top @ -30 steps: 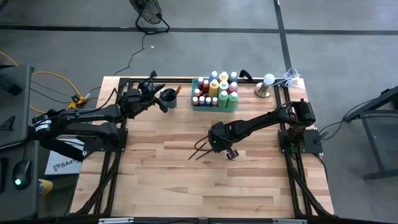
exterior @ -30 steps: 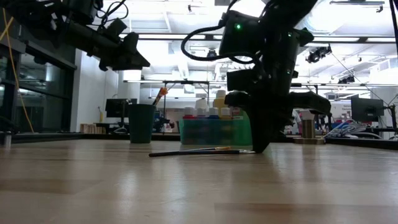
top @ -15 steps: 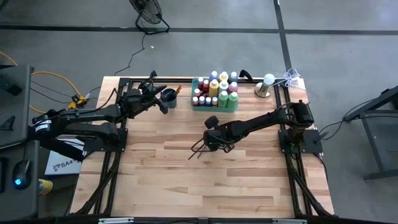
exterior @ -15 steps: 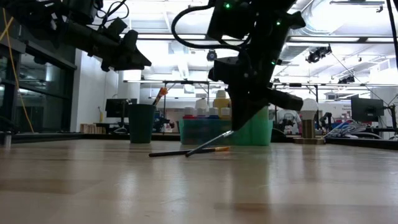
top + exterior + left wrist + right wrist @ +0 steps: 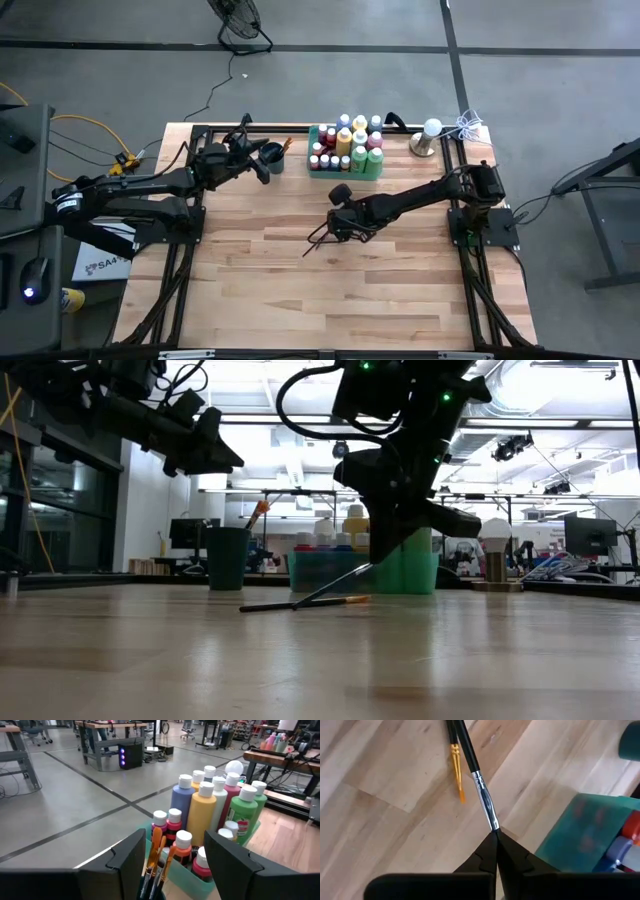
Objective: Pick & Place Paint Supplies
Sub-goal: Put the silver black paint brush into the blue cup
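My right gripper (image 5: 378, 563) hangs over the table's middle, shut on a thin black-handled paintbrush (image 5: 330, 589), which also shows in the right wrist view (image 5: 468, 755). A second paintbrush (image 5: 300, 604) lies flat on the table beside it, its orange part (image 5: 458, 779) visible. The paint bottles (image 5: 345, 146) stand in the green tray (image 5: 312, 170) at the far edge. My left gripper (image 5: 175, 862) hovers open above the dark cup (image 5: 272, 156). Its fingers are higher than the orange-tipped brushes (image 5: 156, 857) in the cup. My right gripper pinches the paintbrush at its tip, just past the silver ferrule (image 5: 486, 807), between the two fingertips. The fingers slant down from above, roughly in line with the brush. The brush tilts down from the fingers, with its handle end (image 5: 296, 606) on the table.
A white-topped metal stand (image 5: 428, 138) sits at the far right corner. Bare wood lies toward the near edge (image 5: 320, 300). Black frame rails (image 5: 480, 290) run along the table's sides.
My right gripper has risen, turned, and shifted a little toward the table's left and far edge, staying shut. The brush end it holds has come up off the table, so the brush now tilts, its handle end still on the wood. The other brush stays flat.
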Action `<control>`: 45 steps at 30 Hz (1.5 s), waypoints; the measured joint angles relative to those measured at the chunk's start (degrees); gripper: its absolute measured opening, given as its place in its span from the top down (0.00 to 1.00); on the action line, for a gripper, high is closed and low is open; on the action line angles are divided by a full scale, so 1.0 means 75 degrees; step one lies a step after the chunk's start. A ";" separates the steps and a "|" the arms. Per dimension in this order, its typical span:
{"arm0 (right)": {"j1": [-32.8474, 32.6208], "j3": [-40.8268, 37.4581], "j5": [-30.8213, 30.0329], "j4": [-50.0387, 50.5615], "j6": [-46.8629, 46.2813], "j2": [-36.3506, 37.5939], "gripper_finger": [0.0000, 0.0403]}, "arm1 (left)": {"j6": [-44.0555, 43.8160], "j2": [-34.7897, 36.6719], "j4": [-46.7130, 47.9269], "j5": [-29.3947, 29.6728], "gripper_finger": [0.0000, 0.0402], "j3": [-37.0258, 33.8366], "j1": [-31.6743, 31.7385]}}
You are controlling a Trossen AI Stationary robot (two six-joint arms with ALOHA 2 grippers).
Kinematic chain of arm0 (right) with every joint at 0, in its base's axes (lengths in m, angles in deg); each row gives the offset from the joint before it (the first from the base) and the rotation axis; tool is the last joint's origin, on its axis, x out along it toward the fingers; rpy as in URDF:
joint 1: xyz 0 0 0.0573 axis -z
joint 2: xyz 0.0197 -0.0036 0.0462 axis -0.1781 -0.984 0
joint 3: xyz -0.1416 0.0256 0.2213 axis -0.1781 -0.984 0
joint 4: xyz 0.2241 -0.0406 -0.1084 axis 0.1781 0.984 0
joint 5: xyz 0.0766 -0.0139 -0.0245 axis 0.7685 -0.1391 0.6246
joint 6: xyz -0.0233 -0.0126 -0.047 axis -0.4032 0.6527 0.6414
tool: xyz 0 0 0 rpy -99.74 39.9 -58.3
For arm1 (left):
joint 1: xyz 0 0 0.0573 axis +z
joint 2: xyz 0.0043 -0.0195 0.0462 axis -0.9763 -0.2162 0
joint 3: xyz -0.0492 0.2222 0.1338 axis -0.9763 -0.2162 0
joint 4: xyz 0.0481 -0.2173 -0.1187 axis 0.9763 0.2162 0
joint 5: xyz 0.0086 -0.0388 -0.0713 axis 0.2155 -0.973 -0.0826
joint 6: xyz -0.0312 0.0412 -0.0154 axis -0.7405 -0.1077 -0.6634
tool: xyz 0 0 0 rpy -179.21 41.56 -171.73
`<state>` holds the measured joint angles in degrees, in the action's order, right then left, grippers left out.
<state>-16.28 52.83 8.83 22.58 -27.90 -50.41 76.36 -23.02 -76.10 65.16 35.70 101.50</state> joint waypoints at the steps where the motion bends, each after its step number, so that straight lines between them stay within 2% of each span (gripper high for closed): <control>1: 0.0000 0.0003 -0.0068 0.0000 0.0024 0.0000 1.00 | -0.0007 0.0000 0.0000 -0.0056 0.51 0.0000 0.0000; 8: 0.0000 0.0009 -0.0431 -0.0038 0.0231 0.0012 1.00 | -0.0237 0.0000 0.0003 -0.0477 0.51 0.0000 0.0000; 11: -0.0052 0.0012 -0.0840 -0.0104 0.0449 0.0014 1.00 | -0.0546 0.0000 0.0007 -0.0779 0.51 0.0000 0.0001; 21: -0.0166 0.0782 -0.1586 -0.0509 0.1463 0.0017 1.00 | -0.1914 -0.0006 0.0032 -0.2770 0.51 0.0000 0.0000; 31: -0.0166 0.1408 -0.1688 -0.0875 0.2067 0.0017 1.00 | -0.2681 -0.0270 0.0154 -0.4018 0.51 0.0003 -0.0003; 35: -0.0169 0.1408 -0.1641 -0.0883 0.2026 0.0020 1.00 | -0.2774 -0.0606 0.0137 -0.4178 0.51 0.0003 -0.0003; 38: -0.0159 0.1408 -0.1054 -0.0827 0.1255 0.0023 1.00 | -0.2744 -0.0754 0.0118 -0.4257 0.51 0.0003 -0.0003; 40: -0.0077 0.1408 -0.0761 -0.0840 0.0107 0.0023 1.00 | -0.2601 -0.0758 0.0057 -0.4278 0.51 0.0003 -0.0003; 42: 0.0082 0.1408 -0.0885 -0.0875 -0.1628 0.0023 1.00 | -0.2519 -0.0758 0.0036 -0.4282 0.51 0.0003 -0.0003; 45: 0.0424 0.1411 -0.1054 -0.0318 -0.4956 0.0032 0.99 | -0.2298 -0.0697 -0.0061 -0.4288 0.51 0.0003 -0.0003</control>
<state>-13.10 63.41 0.93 20.19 -65.07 -50.18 59.13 -28.24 -76.55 33.00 35.72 101.48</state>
